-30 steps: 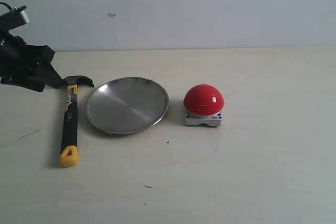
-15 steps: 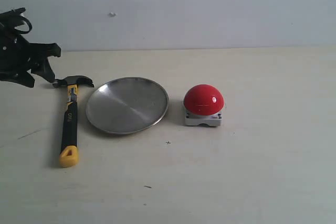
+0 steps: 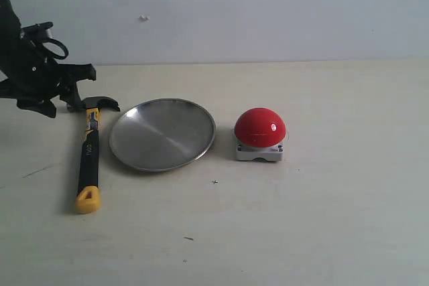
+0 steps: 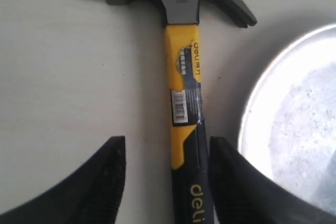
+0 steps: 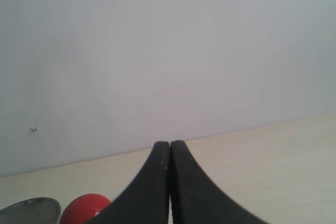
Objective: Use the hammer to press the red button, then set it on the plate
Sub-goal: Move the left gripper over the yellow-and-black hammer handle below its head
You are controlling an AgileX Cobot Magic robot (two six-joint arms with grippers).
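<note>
Two left fingers [image 4: 107,182] spread apart, clasping nothing, poised over the hammer [image 4: 184,93] with one on either side of the handle where yellow gives way to black. No contact with it, as far as the wrist view tells; height above it not readable.

Lies flat near the left edge of the tabletop [image 3: 322,219], long axis running back to front: dark head toward the back edge, yellow end toward the front edge. Runs straight down the gap between the fingers and so crosses their closing line squarely. Judged a fair setup for a plain descent and a squeeze on the upper handle.

Right fingers [image 5: 157,182] pressed together on nothing, out of the exterior view and well apart from the hammer. Left arm by far the nearer.

Plate [image 3: 163,133] just beside the handle on its right, claw pointing toward the rim, a narrow strip of bare tabletop between. Probably tight for the plate-side finger, with some chance of nudging the rim on the way down.

Red button [image 3: 260,127] farther right, beyond the plate and apart from it.

Pale, matte, flat surface; plenty of bare room toward the front and right edges. Plain wall [image 3: 268,11] behind the back edge.
</note>
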